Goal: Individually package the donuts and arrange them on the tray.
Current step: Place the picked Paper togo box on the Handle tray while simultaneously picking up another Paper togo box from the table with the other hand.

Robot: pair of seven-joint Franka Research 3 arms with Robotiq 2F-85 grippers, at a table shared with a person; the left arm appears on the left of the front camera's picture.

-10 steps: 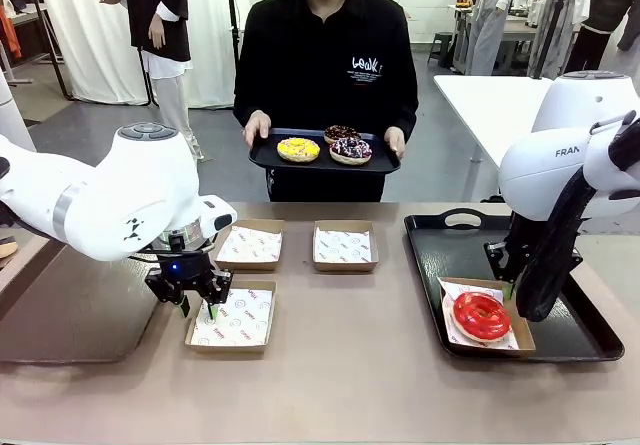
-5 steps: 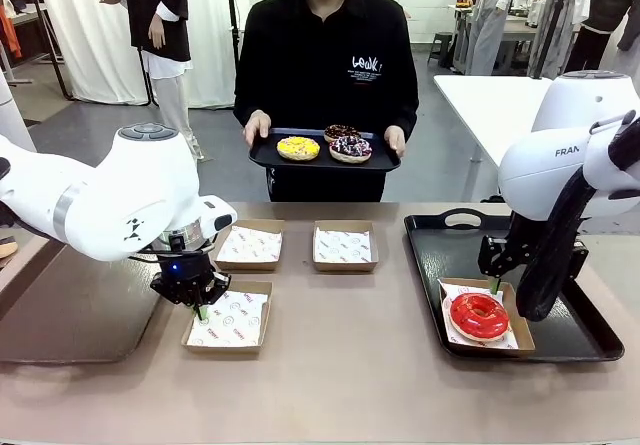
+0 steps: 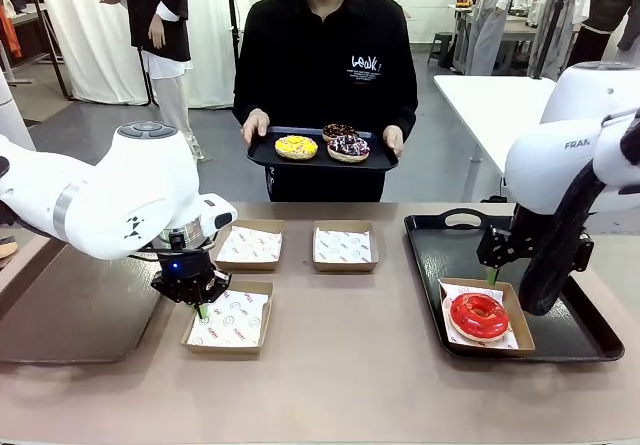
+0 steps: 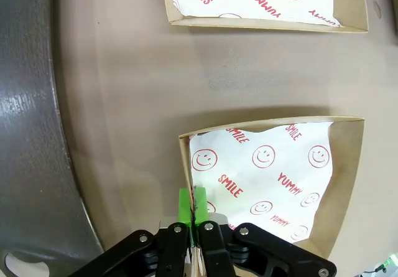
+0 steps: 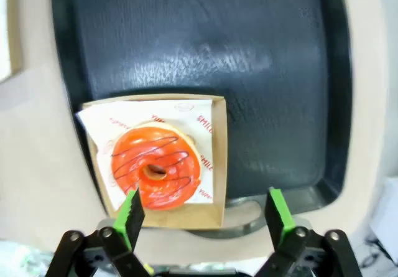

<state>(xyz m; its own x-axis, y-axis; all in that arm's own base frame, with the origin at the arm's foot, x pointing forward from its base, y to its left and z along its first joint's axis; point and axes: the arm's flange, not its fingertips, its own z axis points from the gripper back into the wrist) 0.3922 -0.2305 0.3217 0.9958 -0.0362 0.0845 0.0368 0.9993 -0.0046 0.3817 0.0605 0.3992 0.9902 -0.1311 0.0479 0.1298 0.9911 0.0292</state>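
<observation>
Donuts lie in two places, all flat with their holes facing up; as round rings they have no long axis and point no particular way.

At 8 o'clock on the brown table [image 3: 350, 395], the left gripper [image 3: 201, 310] is pinched tight on the left wall of the near box [image 3: 235, 320]. This is a card box lined with white paper printed with red smileys. In the left wrist view its green pads [image 4: 184, 205] clamp that thin wall.

Toward 11 o'clock sits a second box [image 3: 249, 245], and just right of it a third box [image 3: 343, 246].

At 12 o'clock, beyond the table's far edge, a person [image 3: 325, 55] holds a small tray [image 3: 262, 157] in both hands. It carries the yellow donut [image 3: 297, 147] at left and the sprinkled donut [image 3: 349, 148] at right. The chocolate donut [image 3: 339, 131] is behind them.

At 3 o'clock a large black tray [image 3: 450, 245] rests on the table. In its near part the red donut [image 3: 479, 315], drizzled with dark lines, sits in a lined box [image 3: 520, 340] of its own.

The right gripper [image 3: 492, 277] hangs above that box's right side, spread wide and holding nothing.
</observation>
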